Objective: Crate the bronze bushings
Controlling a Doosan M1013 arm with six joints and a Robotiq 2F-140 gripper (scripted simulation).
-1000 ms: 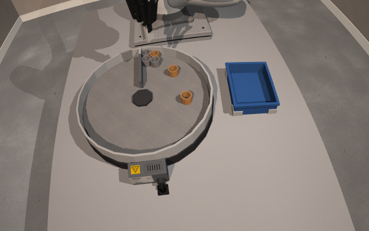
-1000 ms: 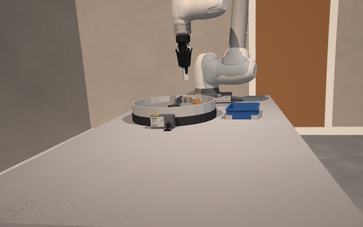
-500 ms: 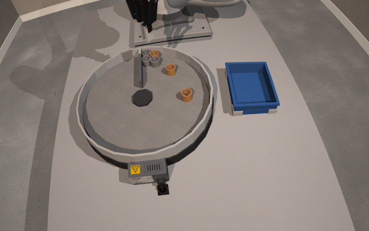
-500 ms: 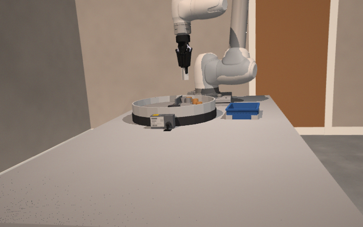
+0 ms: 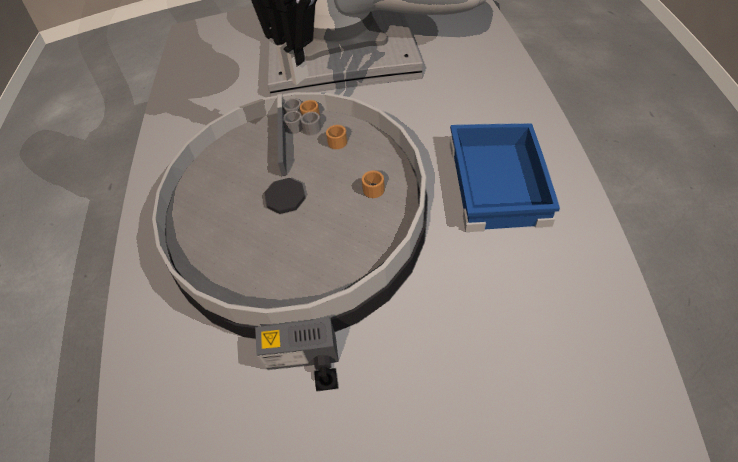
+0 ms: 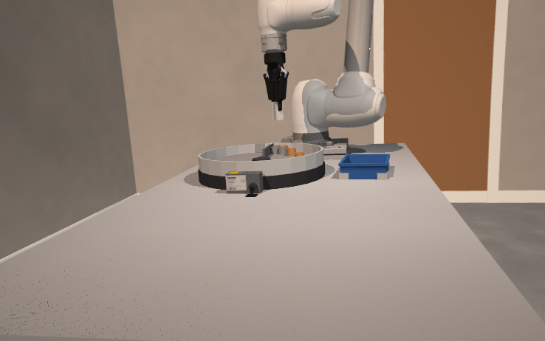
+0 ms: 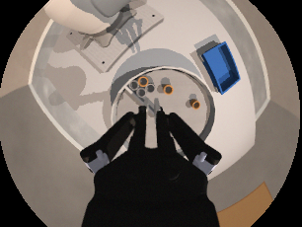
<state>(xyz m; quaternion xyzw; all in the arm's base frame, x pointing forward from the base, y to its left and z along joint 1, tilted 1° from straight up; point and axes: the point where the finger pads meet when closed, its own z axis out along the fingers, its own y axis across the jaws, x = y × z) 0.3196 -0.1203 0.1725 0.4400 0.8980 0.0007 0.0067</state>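
Bronze bushings: I am seeing three on the turning table (image 5: 179, 163). One (image 5: 373, 183) is standing right of the dark hub (image 5: 284, 195), one (image 5: 336, 136) is sitting further toward the rim, and one (image 5: 308, 106) is sitting in the cluster beside the upright divider (image 5: 283, 138).
Steel bushings: three grey ones (image 5: 301, 120) are crowding together against the divider, touching the clustered bronze one.
Crate: the blue crate (image 5: 544, 179) is standing right of the turning table, apart from its rim; I am seeing nothing inside it.
Gripper: I am holding the gripper (image 6: 277, 108) high above the far edge of the turning table, well clear of every bushing. Its jaws are drawn nearly together and gripping nothing.
Control box: a grey box (image 5: 305, 337) is sitting against the near rim, showing a yellow warning-triangle sticker (image 5: 270, 338) and a slotted vent. Small print beneath it is too blurred for me to read.
Arm base: the plate (image 5: 408, 59) is lying just beyond the far rim.
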